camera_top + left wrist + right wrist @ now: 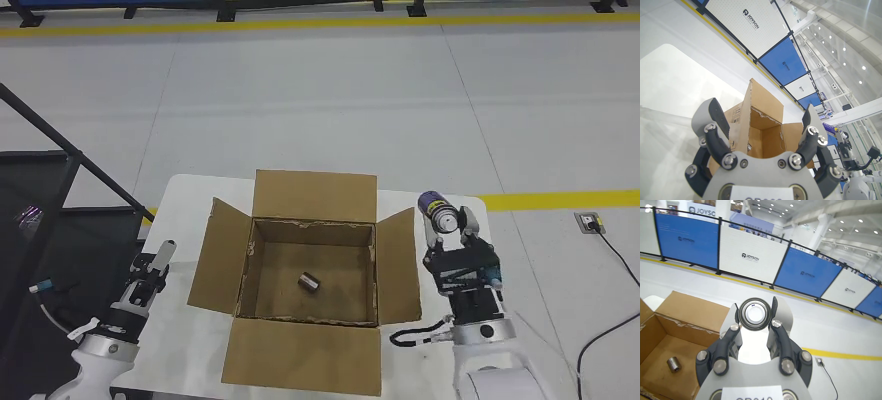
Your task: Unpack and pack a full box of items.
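Observation:
An open cardboard box (307, 245) (761, 121) (687, 306) sits mid-table with all flaps spread. On its floor lies a small dark metal cylinder (310, 282) (674, 365). My right gripper (447, 225) (755, 315) is to the right of the box, near the table's far right corner, shut on a blue can (435, 209) with a metal rim and white cap (755, 316). My left gripper (160, 258) (762, 117) is over the table's left side beside the box, open, with nothing between its fingers.
The white table (180, 215) has bare strips left and right of the box. A black rack (40, 200) stands beyond the table's left edge. Off to the right, a cable and floor socket (590, 222) lie on the floor.

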Robot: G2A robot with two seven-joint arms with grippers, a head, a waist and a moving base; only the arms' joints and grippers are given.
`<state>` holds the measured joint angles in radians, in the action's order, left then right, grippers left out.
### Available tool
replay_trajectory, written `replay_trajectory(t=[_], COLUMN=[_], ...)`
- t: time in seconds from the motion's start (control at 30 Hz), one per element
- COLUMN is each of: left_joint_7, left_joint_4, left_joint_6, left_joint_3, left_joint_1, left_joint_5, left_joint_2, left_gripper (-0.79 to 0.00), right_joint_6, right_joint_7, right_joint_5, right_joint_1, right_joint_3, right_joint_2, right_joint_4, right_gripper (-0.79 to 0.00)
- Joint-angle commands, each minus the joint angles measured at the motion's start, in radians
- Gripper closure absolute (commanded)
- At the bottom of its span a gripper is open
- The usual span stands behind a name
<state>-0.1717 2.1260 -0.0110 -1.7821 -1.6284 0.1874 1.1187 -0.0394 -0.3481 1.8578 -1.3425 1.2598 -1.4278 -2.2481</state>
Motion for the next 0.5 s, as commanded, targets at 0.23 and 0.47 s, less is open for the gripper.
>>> replay_trajectory(t=[0.23, 0.47], left_joint_7=[0.0, 0.0], left_joint_4=[0.0, 0.0], left_joint_6=[0.0, 0.0], left_joint_3=[0.0, 0.0], left_joint_1=[0.0, 0.0], left_joint_5=[0.0, 0.0], left_joint_2=[0.0, 0.0], left_gripper=[-0.785, -0.785], right_joint_6=[0.211, 0.252], right_joint_7=[-0.274, -0.412], right_joint_5=[-0.092, -0.24], right_joint_1=[0.369, 0.484], right_joint_3=[-0.26, -0.305], right_joint_2=[-0.046, -0.075], right_joint_4=[0.403, 0.671], right_gripper=[0.0, 0.0])
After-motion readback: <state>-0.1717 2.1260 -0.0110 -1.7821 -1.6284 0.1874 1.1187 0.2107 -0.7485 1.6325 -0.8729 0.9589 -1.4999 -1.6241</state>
